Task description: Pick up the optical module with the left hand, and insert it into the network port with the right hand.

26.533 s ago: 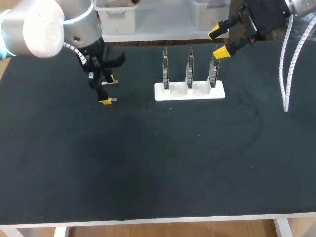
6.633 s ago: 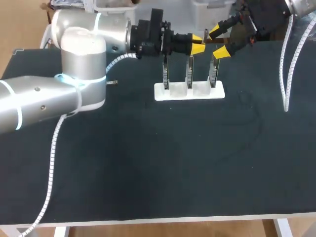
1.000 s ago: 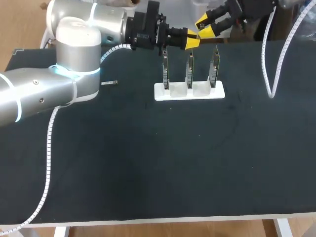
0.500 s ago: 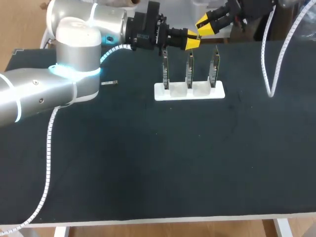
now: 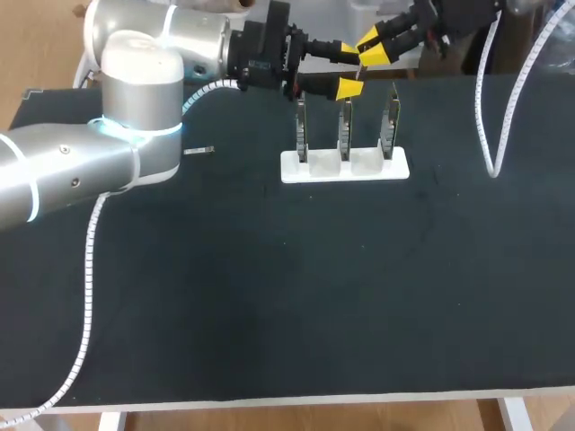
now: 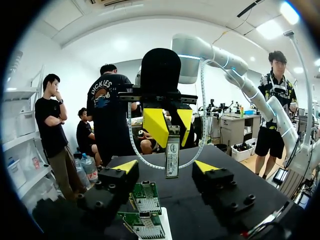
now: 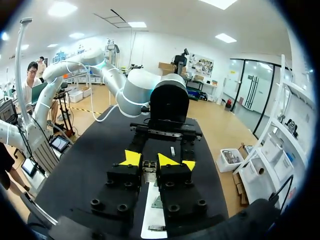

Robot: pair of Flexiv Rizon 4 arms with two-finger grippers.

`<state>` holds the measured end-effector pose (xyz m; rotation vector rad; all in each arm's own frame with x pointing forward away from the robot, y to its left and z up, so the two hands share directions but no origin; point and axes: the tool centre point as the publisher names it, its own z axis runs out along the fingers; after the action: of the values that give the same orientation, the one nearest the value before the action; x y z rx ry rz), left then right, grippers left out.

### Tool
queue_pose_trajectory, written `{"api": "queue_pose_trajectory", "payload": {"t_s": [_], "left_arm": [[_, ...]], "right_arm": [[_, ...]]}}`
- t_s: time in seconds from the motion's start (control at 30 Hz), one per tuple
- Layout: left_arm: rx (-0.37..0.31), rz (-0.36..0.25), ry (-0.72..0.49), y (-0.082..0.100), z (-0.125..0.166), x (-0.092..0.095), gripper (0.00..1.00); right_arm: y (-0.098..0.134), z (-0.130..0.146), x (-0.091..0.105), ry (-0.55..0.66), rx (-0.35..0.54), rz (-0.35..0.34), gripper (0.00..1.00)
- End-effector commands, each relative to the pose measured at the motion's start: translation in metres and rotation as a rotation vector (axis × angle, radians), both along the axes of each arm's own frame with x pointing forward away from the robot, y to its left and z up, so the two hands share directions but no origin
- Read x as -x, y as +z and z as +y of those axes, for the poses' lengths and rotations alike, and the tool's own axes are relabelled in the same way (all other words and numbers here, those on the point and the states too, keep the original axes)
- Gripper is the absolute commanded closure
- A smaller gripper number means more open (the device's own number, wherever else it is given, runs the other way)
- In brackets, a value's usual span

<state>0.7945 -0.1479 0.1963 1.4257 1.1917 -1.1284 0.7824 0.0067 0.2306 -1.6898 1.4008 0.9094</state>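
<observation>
My right fingers (image 6: pixel 156 126) pinch the optical module (image 6: pixel 172 159). My left fingers (image 6: pixel 126 166) are spread wide, flanking it, apart.

Black table (image 5: pixel 269 296), small grey piece (image 5: pixel 198 151) (lying flat) toward its left

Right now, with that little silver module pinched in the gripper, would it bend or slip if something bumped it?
Probably stiff: the optical module sticks straight out of the right gripper, held by one end, without sagging. Likely light, since a fingertip pinch carries it. Its smooth, metal-looking casing might slip or pivot if bumped.
</observation>
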Motion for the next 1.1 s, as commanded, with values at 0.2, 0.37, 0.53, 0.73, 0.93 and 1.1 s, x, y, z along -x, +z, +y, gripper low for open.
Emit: {"api": "queue_pose_trajectory", "payload": {"t_s": [0.2, 0.37, 0.53, 0.73, 0.93, 1.1], "left_arm": [[-0.003, 0.001, -0.005, 0.0, -0.001, -0.003, 0.0], [-0.003, 0.001, -0.005, 0.0, -0.001, -0.003, 0.0], [-0.1, 0.022, -0.027, 0.004, 0.0, -0.003, 0.0], [-0.178, 0.054, -0.021, 0.003, 0.007, -0.001, 0.0], [-0.212, 0.056, -0.003, -0.002, 0.014, 0.005, 0.0], [-0.209, 0.064, 0.009, -0.01, 0.017, 0.012, 0.0]], "right_arm": [[0.0, 0.0, 0.001, -0.002, 0.0, -0.002, 1.0], [0.0, 0.0, 0.001, -0.002, 0.0, -0.002, 1.0], [0.0, 0.0, 0.001, -0.002, 0.0, -0.002, 1.0], [0.0, 0.0, 0.001, -0.002, 0.0, -0.002, 1.0], [0.0, 0.0, 0.001, -0.002, 0.0, -0.002, 1.0], [0.0, 0.0, 0.001, -0.002, 0.0, -0.002, 1.0]]}}
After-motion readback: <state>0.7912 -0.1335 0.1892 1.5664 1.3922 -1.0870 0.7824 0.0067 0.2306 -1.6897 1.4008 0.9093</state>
